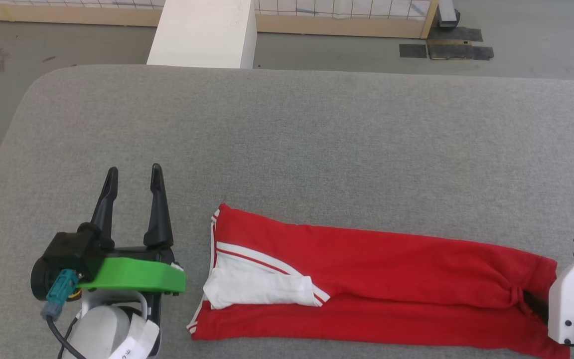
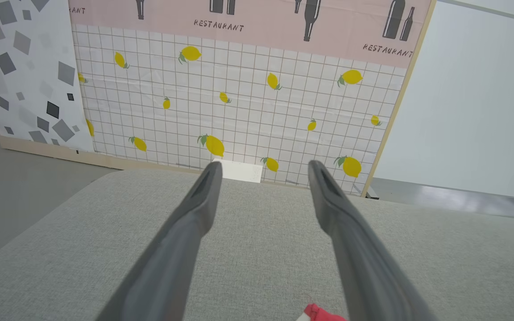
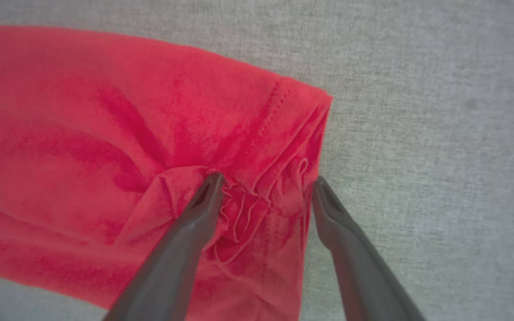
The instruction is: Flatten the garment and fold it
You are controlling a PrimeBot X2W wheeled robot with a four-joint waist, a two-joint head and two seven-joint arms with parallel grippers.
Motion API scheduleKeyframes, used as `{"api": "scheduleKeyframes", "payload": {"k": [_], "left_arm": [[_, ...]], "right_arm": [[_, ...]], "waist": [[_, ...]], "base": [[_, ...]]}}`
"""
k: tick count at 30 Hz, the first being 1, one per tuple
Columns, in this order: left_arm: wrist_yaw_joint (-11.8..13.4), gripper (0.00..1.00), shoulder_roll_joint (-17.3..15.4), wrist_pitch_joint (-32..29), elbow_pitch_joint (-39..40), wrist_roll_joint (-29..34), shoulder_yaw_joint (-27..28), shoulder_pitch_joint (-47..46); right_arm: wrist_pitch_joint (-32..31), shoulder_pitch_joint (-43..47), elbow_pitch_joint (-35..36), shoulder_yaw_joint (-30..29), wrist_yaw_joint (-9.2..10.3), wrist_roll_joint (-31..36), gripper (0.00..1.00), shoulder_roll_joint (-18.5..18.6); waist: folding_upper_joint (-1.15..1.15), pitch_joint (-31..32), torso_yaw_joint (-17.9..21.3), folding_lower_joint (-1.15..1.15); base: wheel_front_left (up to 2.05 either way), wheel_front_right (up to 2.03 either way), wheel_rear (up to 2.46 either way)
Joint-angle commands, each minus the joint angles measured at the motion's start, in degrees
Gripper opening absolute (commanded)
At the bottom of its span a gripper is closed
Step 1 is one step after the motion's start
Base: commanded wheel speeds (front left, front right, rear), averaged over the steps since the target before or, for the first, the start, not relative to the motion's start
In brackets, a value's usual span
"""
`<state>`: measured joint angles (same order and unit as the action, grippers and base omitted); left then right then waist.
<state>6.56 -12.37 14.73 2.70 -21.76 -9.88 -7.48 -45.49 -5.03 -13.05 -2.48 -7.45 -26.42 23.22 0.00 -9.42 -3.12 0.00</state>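
Note:
The garment lies on the grey table as a long red strip running left to right near the front edge. A white sleeve with red-and-white stripes is folded on top at its left end. My left gripper stands open just left of the garment, above the table and touching nothing; in the left wrist view the gripper holds nothing, and a corner of the garment peeks in at the bottom. My right gripper is open at the garment's right end. Its fingertips press on either side of a bunched hem fold.
The grey padded table has a rounded far-left corner, with bare fabric behind the garment. A white block stands beyond the far edge, before a lemon-patterned wall panel. My right arm's white housing sits at the garment's right end.

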Motion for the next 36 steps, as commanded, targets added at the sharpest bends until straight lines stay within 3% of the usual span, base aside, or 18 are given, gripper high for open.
{"api": "scheduleKeyframes", "payload": {"k": [1,5,12,23,28,36], "left_arm": [[-0.64,1.00,0.54,0.26,-0.11,1.28,0.58,0.64],[-2.10,1.00,1.93,0.26,-0.63,1.98,1.90,1.16],[-4.48,1.00,3.91,0.27,-0.83,3.58,3.72,1.40],[-6.88,1.00,5.93,0.27,-2.61,5.70,4.82,0.55],[-7.39,1.00,6.37,0.27,-3.76,6.13,5.61,0.95],[-8.30,1.00,6.34,0.27,-5.11,6.64,6.96,2.74]], "right_arm": [[-1.08,0.51,-1.44,1.86,-0.03,-0.91,0.00,-1.67],[-1.57,0.19,-1.11,1.22,-0.03,-1.27,0.00,-0.63],[-1.00,-2.37,-1.98,-4.77,-0.03,-0.66,0.00,1.71],[-1.45,-7.43,-9.61,-14.94,-0.03,7.08,0.00,6.89],[-4.58,-7.72,-8.16,-11.46,-0.03,8.70,0.00,7.70],[-15.17,-2.91,9.43,0.94,-0.03,3.00,0.00,11.04]], "waist": [[0.00,0.09,0.05,0.00],[0.00,0.20,0.13,0.00],[0.00,-0.48,0.20,0.00],[0.00,-1.41,-0.38,0.00],[0.00,-0.32,0.02,0.00],[0.00,2.22,1.25,0.00]], "base": [[0.00,0.00,0.00],[0.00,0.00,0.00],[0.00,0.00,0.00],[0.00,0.00,0.00],[0.00,0.00,0.00],[0.00,0.00,0.00]]}}
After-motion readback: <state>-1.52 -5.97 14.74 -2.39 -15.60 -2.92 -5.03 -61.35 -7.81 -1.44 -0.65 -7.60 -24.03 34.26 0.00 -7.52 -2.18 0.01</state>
